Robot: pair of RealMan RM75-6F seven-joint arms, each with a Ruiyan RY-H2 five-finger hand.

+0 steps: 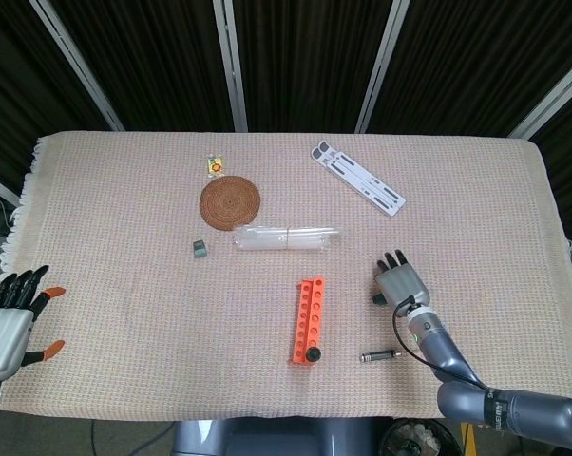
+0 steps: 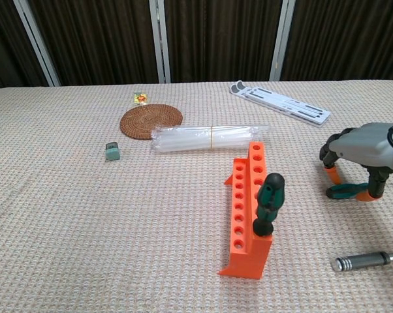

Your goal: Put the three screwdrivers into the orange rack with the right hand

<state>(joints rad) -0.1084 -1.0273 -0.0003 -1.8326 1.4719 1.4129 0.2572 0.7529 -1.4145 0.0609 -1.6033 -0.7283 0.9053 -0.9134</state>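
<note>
Right robot hand (image 2: pixel 361 155) open around green screwdriver (image 2: pixel 343 191) on cloth, orange rack (image 2: pixel 249 208) well apart, left robot hand (image 1: pixel 9 323) spread at table edge.

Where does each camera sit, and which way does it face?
Head view: high above the near table edge, looking steeply down on the whole cloth-covered table; the left hand and right hand both show.
Chest view: low at the near edge, looking down at a slant across the table toward the dark curtains; only the right hand shows.
Shared: the orange rack with one screwdriver in it, the woven coaster, and the right hand.
</note>
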